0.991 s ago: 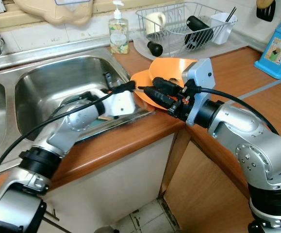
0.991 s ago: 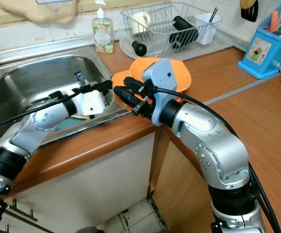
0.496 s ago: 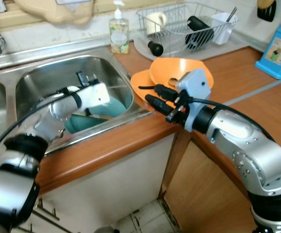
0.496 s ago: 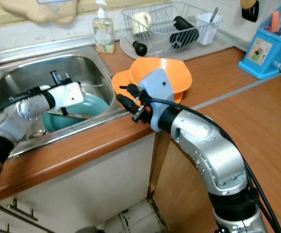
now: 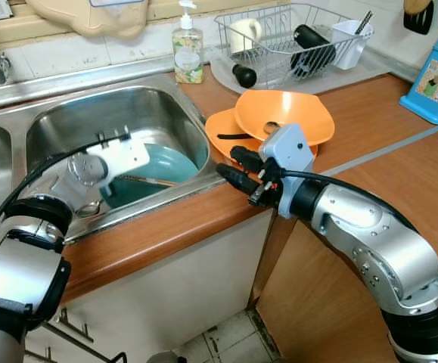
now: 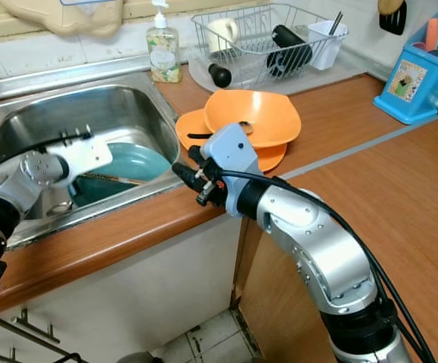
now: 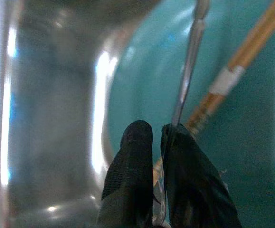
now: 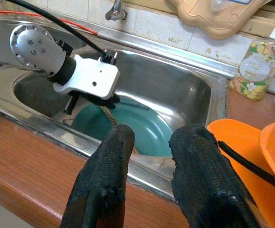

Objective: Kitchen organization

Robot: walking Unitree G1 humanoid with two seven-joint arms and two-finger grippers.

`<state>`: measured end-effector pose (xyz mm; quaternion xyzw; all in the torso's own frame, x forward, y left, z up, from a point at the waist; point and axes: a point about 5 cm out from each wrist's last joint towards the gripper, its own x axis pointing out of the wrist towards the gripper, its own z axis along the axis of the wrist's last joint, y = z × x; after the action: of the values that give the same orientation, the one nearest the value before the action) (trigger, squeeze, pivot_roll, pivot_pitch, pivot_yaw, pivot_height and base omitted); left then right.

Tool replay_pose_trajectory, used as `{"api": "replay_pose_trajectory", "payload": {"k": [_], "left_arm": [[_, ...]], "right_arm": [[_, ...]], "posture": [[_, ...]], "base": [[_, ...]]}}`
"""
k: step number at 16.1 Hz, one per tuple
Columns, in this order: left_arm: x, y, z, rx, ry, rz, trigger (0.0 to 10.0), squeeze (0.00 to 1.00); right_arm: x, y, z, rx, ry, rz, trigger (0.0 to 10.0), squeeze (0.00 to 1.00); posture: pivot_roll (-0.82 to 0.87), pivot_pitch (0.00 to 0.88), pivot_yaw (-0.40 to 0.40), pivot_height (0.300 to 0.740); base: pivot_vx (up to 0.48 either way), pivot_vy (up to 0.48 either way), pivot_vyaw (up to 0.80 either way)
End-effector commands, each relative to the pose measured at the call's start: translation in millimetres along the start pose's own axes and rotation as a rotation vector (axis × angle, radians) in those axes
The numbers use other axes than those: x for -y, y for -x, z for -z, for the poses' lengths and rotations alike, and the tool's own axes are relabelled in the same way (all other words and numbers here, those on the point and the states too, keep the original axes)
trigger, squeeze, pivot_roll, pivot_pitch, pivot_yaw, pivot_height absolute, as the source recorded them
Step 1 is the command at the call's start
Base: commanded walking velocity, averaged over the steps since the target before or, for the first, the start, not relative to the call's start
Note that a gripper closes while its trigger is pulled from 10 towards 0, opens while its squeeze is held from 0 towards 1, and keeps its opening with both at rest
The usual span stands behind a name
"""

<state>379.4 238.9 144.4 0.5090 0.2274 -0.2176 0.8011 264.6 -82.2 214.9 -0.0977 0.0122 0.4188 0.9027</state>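
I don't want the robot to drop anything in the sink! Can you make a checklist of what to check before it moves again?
1. Left gripper down inside the sink, over the teal bowl: ok.
2. Its fingers closed on the thin metal utensil: ok.
3. Wooden stick free of that grip: cannot tell.
4. Right gripper open, holding nothing: ok.
5. Right gripper off the orange bowls: ok.

L arm reaching fwd and down, wrist bent, left gripper [image 7: 157, 137] pointing downward w/ fingers [image 7: 133, 161] nearly pressed together, clamping on sth thin. R arm bending at elbow, extending fwd-left, right gripper [image 8: 149, 142] hovering w/ fingers [image 8: 113, 161] spread apart, gripping nothing.
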Motion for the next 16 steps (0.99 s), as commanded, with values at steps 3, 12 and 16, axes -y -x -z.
{"api": "replay_pose_trajectory", "payload": {"k": [3,12,16], "left_arm": [[-8.3,1.6,-5.6,-0.004,0.001,0.020,10.0,1.00],[-16.2,5.5,-18.1,0.193,0.195,-0.066,10.0,0.07],[-19.9,15.2,-42.5,0.528,0.480,-0.135,10.0,0.00]], "right_arm": [[-2.1,2.5,-3.0,0.014,0.026,0.011,10.0,0.00],[41.1,13.2,-18.7,0.103,0.010,0.266,10.0,0.00],[65.1,23.3,-19.9,0.137,-0.057,0.428,10.0,1.00]], "posture": [[-0.12,0.000,0.038,0.740],[-0.11,0.000,0.022,0.740],[-0.11,0.000,0.019,0.740]], "base": [[0.000,0.000,0.00],[0.000,0.000,0.00],[0.000,0.000,0.00]]}}
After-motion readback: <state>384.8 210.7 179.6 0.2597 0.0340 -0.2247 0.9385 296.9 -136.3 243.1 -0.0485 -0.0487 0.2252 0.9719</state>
